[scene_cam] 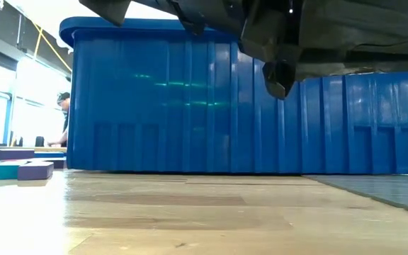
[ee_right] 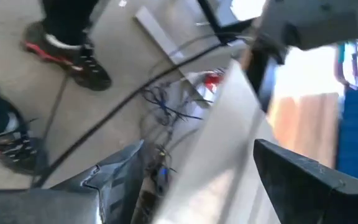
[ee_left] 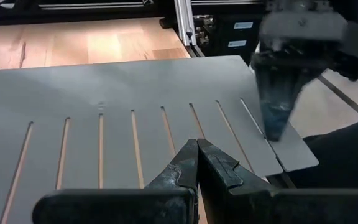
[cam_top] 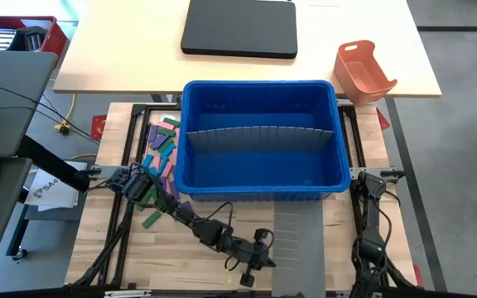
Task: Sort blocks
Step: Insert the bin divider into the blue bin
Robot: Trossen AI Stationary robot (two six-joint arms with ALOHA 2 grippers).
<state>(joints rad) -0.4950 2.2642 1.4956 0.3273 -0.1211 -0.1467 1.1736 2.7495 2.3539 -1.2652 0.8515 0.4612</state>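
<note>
blocks [cam_top: 161, 151] lie heaped on the desk [cam_top: 106, 207] just left of the blue bin [cam_top: 259, 141], long axes pointing every way; one green piece [cam_top: 151, 219] lies apart nearer the bin's front corner. no readable writing on them. left hand [cam_top: 255, 263], clenched and empty, hangs over the grey slotted sheet [ee_left: 135, 106] before the bin. right hand [ee_right: 191, 186], fingers spread and empty, moves by the counter's front edge.

Wooden counter [cam_top: 98, 240] with a bin, a slotted sheet and scattered blocks.

A big blue bin [cam_top: 259, 170] sits toward the back of the counter, filling most of its middle. The blocks [cam_top: 162, 149], green, purple, pink and blue, lie in a loose pile just beside the bin's left wall, one green piece apart nearer the front. A grey slotted sheet [cam_top: 298, 240] lies flat in front of the bin.
</note>
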